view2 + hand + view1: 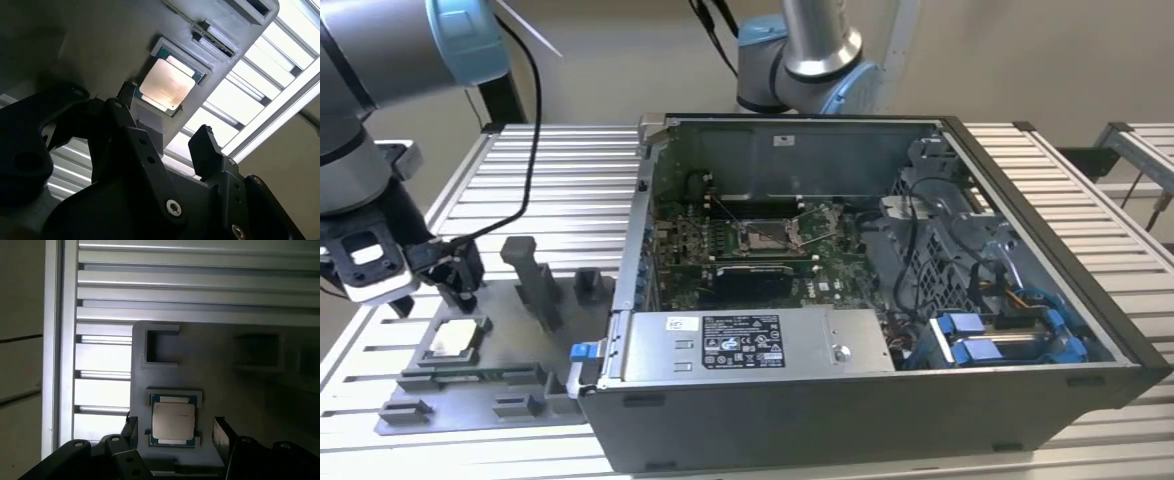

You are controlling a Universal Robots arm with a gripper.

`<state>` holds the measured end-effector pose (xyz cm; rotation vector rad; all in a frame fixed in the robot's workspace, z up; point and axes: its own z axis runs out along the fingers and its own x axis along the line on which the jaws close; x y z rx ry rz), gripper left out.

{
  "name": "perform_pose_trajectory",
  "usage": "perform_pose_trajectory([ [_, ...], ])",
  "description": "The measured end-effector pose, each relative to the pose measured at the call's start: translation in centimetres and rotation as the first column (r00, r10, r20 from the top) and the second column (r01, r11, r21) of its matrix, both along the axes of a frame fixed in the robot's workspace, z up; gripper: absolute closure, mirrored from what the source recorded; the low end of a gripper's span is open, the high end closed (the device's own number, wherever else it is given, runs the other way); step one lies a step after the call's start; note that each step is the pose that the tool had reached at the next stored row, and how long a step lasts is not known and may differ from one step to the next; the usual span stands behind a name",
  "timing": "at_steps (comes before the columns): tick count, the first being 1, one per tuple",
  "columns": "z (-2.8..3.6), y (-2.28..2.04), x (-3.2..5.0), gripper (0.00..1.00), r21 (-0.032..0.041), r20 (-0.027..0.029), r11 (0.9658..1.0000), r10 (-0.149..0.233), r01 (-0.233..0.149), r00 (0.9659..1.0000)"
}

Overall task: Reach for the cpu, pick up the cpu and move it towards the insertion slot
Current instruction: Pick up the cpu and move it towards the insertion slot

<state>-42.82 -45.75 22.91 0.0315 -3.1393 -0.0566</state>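
In the exterior view, the end effector (434,298) hung at the exterior view's left, just above the cpu (456,338). The cpu lay flat in a recess of the grey tray (467,390) on the slatted worktop (560,170). The insertion slot (763,236) sat well apart, toward the exterior view's right, on the green board inside the open computer case (854,400).

In the second wrist view, the end effector (165,114) stood wide, its black fingers (206,145) spread and gripping nothing. The cpu (167,82) showed beyond them in the tray (100,50).

In the first wrist view, the end effector (175,432) was wide. Its fingers (220,435) flanked the cpu (173,420), one on each side and clear of its edges. The silvery top faced the camera, seated in the tray (240,390).
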Motion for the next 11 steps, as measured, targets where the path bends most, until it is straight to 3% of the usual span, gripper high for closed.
perform_pose_trajectory([
  [6,-0.82,-0.01,-0.11,0.00,0.0000,0.0058,1.0000,0.000,0.000,1.0000],
  [11,-1.48,-0.09,-0.11,0.00,0.0000,0.0059,1.0000,0.000,0.000,1.0000],
])
